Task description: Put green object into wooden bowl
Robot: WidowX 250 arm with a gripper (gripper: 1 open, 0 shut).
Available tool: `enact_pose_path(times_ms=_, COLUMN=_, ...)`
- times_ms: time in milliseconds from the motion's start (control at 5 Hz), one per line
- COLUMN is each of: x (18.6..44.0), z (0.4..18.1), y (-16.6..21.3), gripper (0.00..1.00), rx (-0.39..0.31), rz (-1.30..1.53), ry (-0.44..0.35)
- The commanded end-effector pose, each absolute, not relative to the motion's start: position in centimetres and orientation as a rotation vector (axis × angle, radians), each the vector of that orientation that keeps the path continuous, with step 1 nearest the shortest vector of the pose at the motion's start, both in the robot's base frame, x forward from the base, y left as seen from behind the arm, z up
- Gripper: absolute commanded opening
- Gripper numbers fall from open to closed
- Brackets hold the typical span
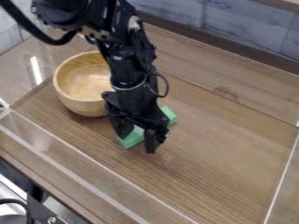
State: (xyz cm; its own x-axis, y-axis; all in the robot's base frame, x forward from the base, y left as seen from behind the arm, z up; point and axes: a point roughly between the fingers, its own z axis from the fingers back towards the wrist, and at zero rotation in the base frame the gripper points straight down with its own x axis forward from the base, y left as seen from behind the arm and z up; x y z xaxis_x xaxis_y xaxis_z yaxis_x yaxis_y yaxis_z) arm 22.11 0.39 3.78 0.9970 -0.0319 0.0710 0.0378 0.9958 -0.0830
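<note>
The green object (167, 115), a flat bright green block, lies on the wooden table just right of the wooden bowl (77, 83). Most of the block is hidden behind my black gripper (139, 138), which points straight down over it. One finger stands on each side of the block's near end, low over the table, and the jaws are open around it. Whether the fingertips (153, 142) touch the block I cannot tell. The round, light tan bowl sits at the left with nothing visible in it.
Clear plastic walls (70, 179) fence the table at the front, left and right. A grey tiled wall (251, 26) runs along the back. Bare wood (228, 122) stretches to the right of the block.
</note>
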Motion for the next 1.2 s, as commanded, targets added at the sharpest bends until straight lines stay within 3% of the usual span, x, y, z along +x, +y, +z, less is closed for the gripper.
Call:
enact_pose_path(times_ms=0, x=23.8, z=5.2, y=0.8, gripper=1.0, rx=-0.078, rz=0.05, ry=-0.119)
enact_pose_path(times_ms=400, x=24.2, z=4.7, y=3.5, gripper=1.0, rx=-0.093, rz=-0.059, ry=-0.114)
enact_pose_path(times_ms=1000, x=22.3, z=2.5, y=1.1, gripper=1.0, rx=-0.109, rz=-0.091, ry=-0.13)
